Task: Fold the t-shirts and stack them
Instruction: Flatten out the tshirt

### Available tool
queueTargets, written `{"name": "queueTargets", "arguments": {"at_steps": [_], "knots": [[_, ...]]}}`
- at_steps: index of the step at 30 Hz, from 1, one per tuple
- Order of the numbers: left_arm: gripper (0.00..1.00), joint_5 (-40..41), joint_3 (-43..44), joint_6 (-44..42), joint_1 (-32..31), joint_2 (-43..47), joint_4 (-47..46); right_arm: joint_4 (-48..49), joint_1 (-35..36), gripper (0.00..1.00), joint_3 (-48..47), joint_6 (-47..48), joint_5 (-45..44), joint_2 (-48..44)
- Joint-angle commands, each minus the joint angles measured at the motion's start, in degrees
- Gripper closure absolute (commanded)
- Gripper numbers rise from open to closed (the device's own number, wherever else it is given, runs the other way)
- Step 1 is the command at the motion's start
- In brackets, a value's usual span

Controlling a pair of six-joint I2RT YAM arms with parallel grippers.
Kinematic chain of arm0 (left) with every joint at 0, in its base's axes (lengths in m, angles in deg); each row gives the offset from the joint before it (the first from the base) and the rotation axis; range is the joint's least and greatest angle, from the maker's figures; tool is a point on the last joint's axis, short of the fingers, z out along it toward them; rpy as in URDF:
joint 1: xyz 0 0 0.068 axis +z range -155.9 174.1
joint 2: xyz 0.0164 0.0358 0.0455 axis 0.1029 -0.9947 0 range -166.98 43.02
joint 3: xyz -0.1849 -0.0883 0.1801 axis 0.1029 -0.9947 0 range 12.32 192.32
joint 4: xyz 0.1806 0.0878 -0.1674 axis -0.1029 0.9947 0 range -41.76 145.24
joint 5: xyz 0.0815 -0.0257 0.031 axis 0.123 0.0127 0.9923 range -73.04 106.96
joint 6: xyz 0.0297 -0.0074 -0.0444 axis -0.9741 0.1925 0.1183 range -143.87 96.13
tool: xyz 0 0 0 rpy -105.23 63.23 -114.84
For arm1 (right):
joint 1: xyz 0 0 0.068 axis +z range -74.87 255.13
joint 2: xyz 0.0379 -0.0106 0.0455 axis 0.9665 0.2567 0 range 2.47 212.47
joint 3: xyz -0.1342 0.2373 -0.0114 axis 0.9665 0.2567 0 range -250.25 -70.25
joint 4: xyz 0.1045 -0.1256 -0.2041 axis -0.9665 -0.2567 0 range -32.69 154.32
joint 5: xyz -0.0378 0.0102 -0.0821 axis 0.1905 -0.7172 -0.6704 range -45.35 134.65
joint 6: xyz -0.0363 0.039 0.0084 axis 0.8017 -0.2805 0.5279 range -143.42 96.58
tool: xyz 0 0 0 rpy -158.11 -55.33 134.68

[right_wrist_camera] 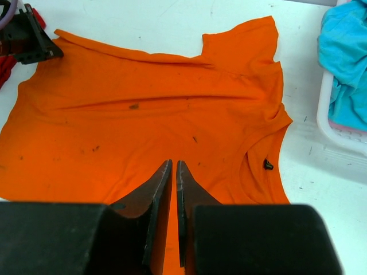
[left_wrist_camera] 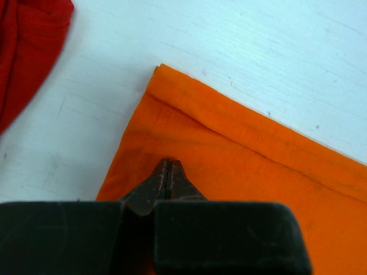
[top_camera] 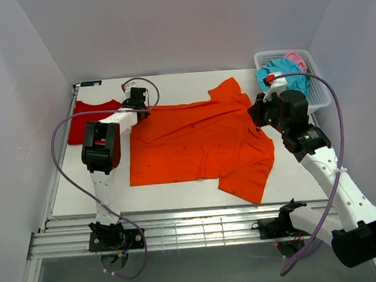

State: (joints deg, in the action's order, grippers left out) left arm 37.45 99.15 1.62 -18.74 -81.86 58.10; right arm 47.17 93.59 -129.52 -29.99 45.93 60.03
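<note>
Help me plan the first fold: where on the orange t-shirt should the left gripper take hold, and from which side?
Its far hem corner, nearest the red t-shirt. The orange t-shirt lies flat, hem to the left, so only its edges offer a pinch. Probably come in from the left edge, low, sliding one finger under the corner; the left gripper is shut just inside it.

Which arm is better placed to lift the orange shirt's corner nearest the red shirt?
Left. The left gripper sits shut on the orange t-shirt just inside that corner, beside the red t-shirt; the right gripper is near the collar end.
</note>
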Motion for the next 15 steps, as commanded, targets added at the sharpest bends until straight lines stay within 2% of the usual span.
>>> {"name": "queueTargets", "arguments": {"at_steps": [1, 11, 15], "knots": [[1.0, -1.0, 2.7, -0.4, 0.8, -0.7, 0.1, 0.4, 0.4, 0.87, 1.0, -0.6, -0.6, -0.2], [1.0, -1.0, 6.6, -1.1, 1.6, -4.9, 0.3, 3.4, 0.6, 0.87, 3.5, -1.0, -1.0, 4.5], [1.0, -1.2, 8.0, -1.2, 2.4, -6.1, 0.6, 3.8, 0.6, 0.87, 1.9, -0.6, -3.7, 9.9]]}}
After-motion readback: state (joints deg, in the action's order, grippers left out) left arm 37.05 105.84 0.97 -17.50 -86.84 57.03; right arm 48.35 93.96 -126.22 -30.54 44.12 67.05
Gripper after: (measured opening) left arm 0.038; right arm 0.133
